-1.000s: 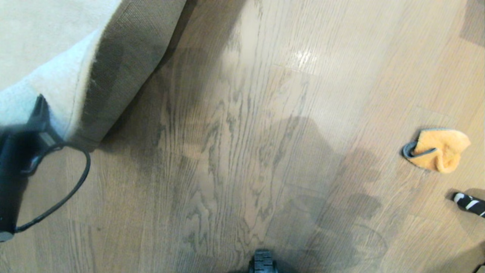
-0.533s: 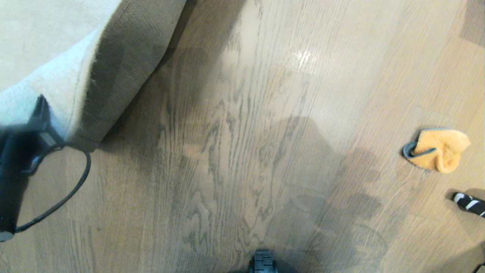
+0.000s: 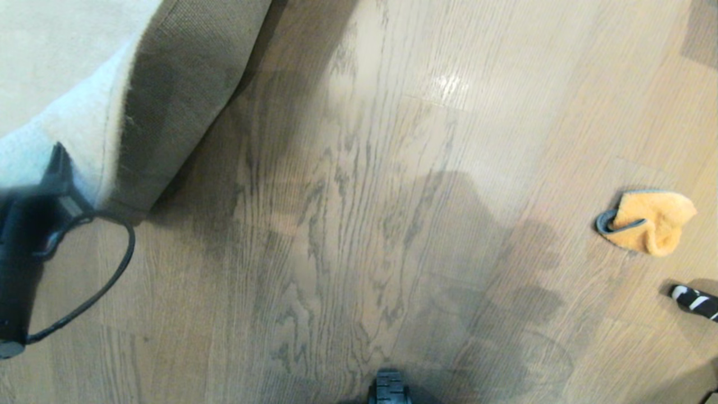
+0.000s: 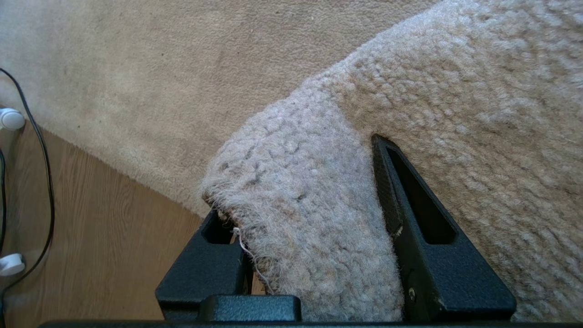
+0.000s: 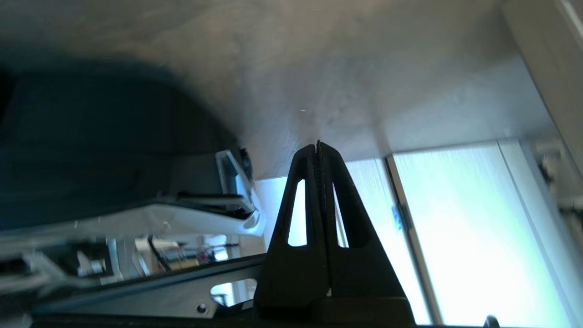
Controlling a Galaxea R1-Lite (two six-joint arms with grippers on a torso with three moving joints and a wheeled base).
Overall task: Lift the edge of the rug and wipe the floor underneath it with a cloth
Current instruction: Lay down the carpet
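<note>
L gripper (image 4: 314, 228) clamped on lifted rug (image 4: 410, 91) edge; cloth (image 3: 648, 221) on floor (image 3: 359, 224) far right, well apart; R gripper (image 5: 318, 148) fingers together, empty.

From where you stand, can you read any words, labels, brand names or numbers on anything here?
None: no writing, number or sign shows in any view.
The rug, the floor and the cloth are plain.
The left tool and the right tool bear no label.
The black-and-white striped object near the cloth has only stripes, no letters.
</note>
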